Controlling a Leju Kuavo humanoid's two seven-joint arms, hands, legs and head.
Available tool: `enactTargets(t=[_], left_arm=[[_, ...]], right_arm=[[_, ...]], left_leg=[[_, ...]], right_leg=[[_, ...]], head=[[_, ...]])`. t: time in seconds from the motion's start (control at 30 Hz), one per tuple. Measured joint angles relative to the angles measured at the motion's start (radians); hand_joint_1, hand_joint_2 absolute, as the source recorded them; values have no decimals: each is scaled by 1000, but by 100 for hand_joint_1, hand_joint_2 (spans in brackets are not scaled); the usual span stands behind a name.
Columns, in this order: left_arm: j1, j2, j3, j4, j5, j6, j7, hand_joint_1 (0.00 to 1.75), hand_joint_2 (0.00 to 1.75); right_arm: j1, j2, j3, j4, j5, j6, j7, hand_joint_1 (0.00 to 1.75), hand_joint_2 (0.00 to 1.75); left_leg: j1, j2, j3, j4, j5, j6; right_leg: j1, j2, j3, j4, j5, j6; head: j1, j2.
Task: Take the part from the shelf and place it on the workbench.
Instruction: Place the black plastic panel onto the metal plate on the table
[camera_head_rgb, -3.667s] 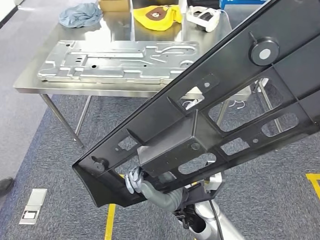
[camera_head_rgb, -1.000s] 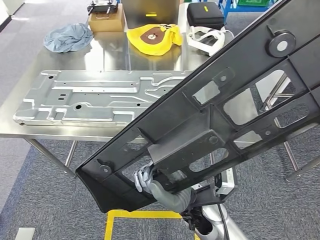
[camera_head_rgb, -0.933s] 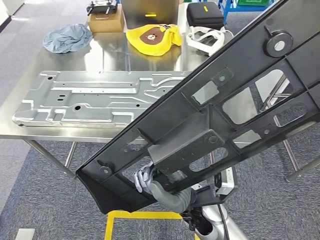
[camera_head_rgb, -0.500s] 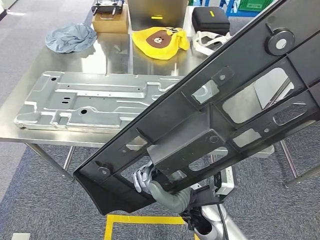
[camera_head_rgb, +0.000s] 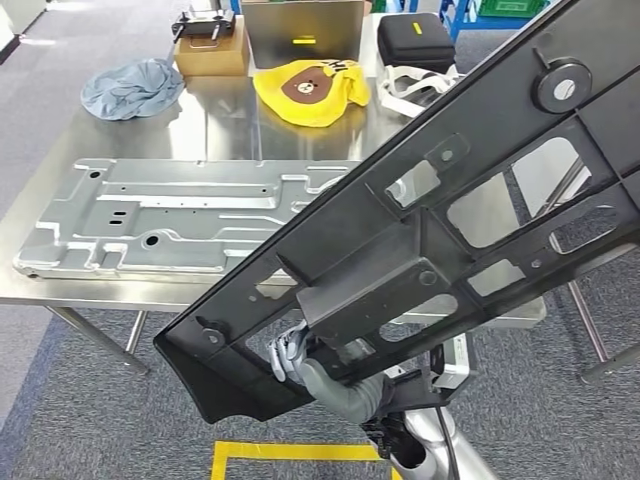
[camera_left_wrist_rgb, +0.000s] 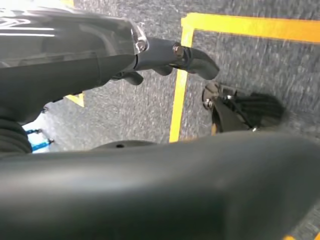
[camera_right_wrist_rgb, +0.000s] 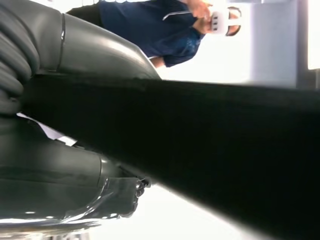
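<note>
Since the earlier frames the steel workbench (camera_head_rgb: 219, 100) came nearer as I walked, while my left hand (camera_head_rgb: 290, 352) and right hand (camera_right_wrist_rgb: 56, 125) held the long black perforated plastic panel (camera_head_rgb: 423, 215) tilted above its edge, not yet placed.

The head view is evenly and brightly lit from overhead, with soft white glare on the steel workbench (camera_head_rgb: 226, 120) just beyond the silver stamped panel (camera_head_rgb: 166, 215), and the picture is sharp apart from slight softness at its edges. In the left wrist view the black part (camera_left_wrist_rgb: 158, 195) sits so close to the lens that it is a smooth, out-of-focus mass, with a bright streak of reflection on the left hand (camera_left_wrist_rgb: 75, 45) above it, while the carpet past it is a little smeared. The right wrist view is backlit: the background beyond the part (camera_right_wrist_rgb: 226, 150) is blown out to white, the part itself is nearly featureless black, and the right hand (camera_right_wrist_rgb: 75, 165) shows only dim grey sheen.
</note>
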Motion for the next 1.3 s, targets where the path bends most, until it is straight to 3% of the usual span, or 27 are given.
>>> enactTargets(t=[0.07, 0.1, 0.13, 0.17, 0.23, 0.27, 0.37, 0.47, 0.5, 0.57, 0.6, 0.63, 0.67, 0.73, 0.77, 0.83, 0.97, 1.03, 1.1, 1.13, 1.17, 1.23, 1.3], left_arm=[[2, 0, 2, 0, 0, -1, 0, 0, 175], [3, 0, 2, 0, 0, -1, 0, 0, 175], [5, 0, 3, 0, -1, -1, 0, 0, 175], [6, 0, 3, 0, -1, -1, 0, 0, 175], [6, 0, 4, 0, -1, -1, 0, 0, 175], [5, 0, 5, 0, -1, -1, -1, 0, 175], [5, 0, 6, 0, -1, -2, -1, 0, 175], [5, 0, 7, 0, -1, -1, -2, 0, 175], [4, -1, 7, 0, -1, -1, -2, 0, 175], [2, -2, 8, 0, -1, -1, -2, 0, 175], [2, -2, 8, 0, -1, -2, -2, 0, 175], [3, -3, 8, 0, -2, -2, -2, 0, 175], [4, -3, 8, 0, -2, -1, -2, 0, 175], [6, -4, 8, 0, -2, -1, -2, 0, 175], [5, -4, 8, 0, -2, -1, -2, 0, 175], [2, -5, 8, 0, -3, -1, -1, 0, 175], [-2, -6, 8, 0, -3, -1, -1, 0, 175], [-2, -6, 8, 0, -3, -1, -2, 0, 175], [1, -7, 9, 0, -4, -2, -2, 0, 175], [2, -7, 9, 0, -5, -2, -2, 0, 175], [3, -7, 9, 0, -7, -2, -2, 0, 175], [4, -6, 10, 0, -12, -3, -2, 0, 175], [3, -7, 10, 0, -15, -3, -2, 0, 175]], right_arm=[[0, 1, 0, 0, 0, 0, 0, 175, 175], [0, 1, 0, 0, 0, 0, 0, 175, 175], [1, 1, 0, 0, 0, 0, 0, 175, 175], [1, 1, 0, 0, 0, 0, 0, 175, 175], [0, 2, 0, 0, 0, 0, 0, 175, 175], [0, 2, 0, 1, 0, 0, 0, 175, 175], [-2, 3, 0, 0, 1, 0, 0, 175, 175], [-4, 4, 0, -1, 1, 0, 0, 175, 175], [-5, 4, 0, -1, 1, 0, 0, 175, 175], [-3, 4, 0, 0, 1, 1, 0, 175, 175], [-1, 3, 0, 0, 1, 1, 0, 175, 175], [0, 3, 0, 1, 1, 1, 0, 175, 175], [1, 2, 0, 1, 1, 1, 0, 175, 175], [1, 1, 0, 1, 1, 0, 0, 175, 175], [1, 1, 0, 1, 2, 0, 0, 175, 175], [2, 0, 0, 1, 2, 0, 0, 175, 175], [1, 0, 0, -1, 2, 1, 0, 175, 175], [0, 0, 0, -1, 2, 1, 0, 175, 175], [-1, 1, 0, -1, 2, 1, 0, 175, 175], [0, 1, 0, -1, 2, 1, 0, 175, 175], [0, 1, 0, -1, 2, 0, 0, 175, 175], [-1, 1, 0, -1, 2, 0, 0, 175, 175], [-2, 1, 0, 0, 2, 0, 0, 175, 175]], left_leg=[[3, 0, -80, 136, -45, -7], [4, 0, -111, 179, -48, -8], [4, 0, -126, 187, -30, -8], [4, 0, -120, 153, 8, -6], [1, -1, -78, 29, 94, 4], [-2, -1, -59, -21, 118, 10], [-9, -2, -43, -65, 112, 23], [0, -2, -25, -86, 109, 34], [2, -1, -18, -91, 108, 39], [2, -1, -11, -92, 102, 45], [2, -1, -7, -92, 98, 46], [2, -1, -1, -92, 94, 45], [3, -1, 6, -92, 88, 43], [3, -2, 24, -92, 75, 36], [2, -2, 30, -91, 69, 31], [0, -2, 31, -92, 63, 22], [1, -1, 27, -71, 41, 4], [3, -1, -22, 25, -1, -4], [6, -1, -95, 143, -32, -9], [6, -1, -118, 169, -27, -9], [5, -1, -124, 160, -2, -7], [3, -2, -91, 56, 82, 3], [-4, -2, -56, -35, 128, 16]], right_leg=[[0, -1, 6, 0, -7, -6], [0, 0, 10, 0, -11, -6], [0, 2, 17, 0, -16, -5], [0, 4, 25, 0, -22, -3], [1, 5, 44, 0, -34, 2], [1, 5, 49, 0, -39, 6], [2, 6, 48, -4, -44, 21], [3, 4, 45, 21, -68, 35], [2, 4, 25, 63, -89, 37], [2, 4, -47, 190, -137, 40], [2, 4, -79, 239, -145, 42], [2, 4, -97, 256, -132, 44], [2, 4, -96, 233, -100, 44], [2, 2, -53, 116, -18, 42], [4, 2, -31, 61, 5, 38], [7, 3, -14, 15, 9, 27], [2, 3, -3, 2, 2, 6], [-1, 0, 5, 0, -4, -4], [0, 0, 12, 0, -12, -8], [1, 2, 17, 0, -16, -8], [1, 3, 24, 0, -22, -7], [1, 5, 44, -1, -35, -2], [2, 5, 56, -2, -45, 6]], head=[[0, 0], [0, 0], [0, 0], [0, 0], [0, 0], [0, 0], [0, 0], [0, 0], [1, 0], [1, 0], [1, 0], [1, 0], [1, 0], [1, 0], [1, 0], [1, 0], [1, 0], [-1, 0], [-1, 0], [-1, 0], [-1, 0], [0, 0], [0, 0]])
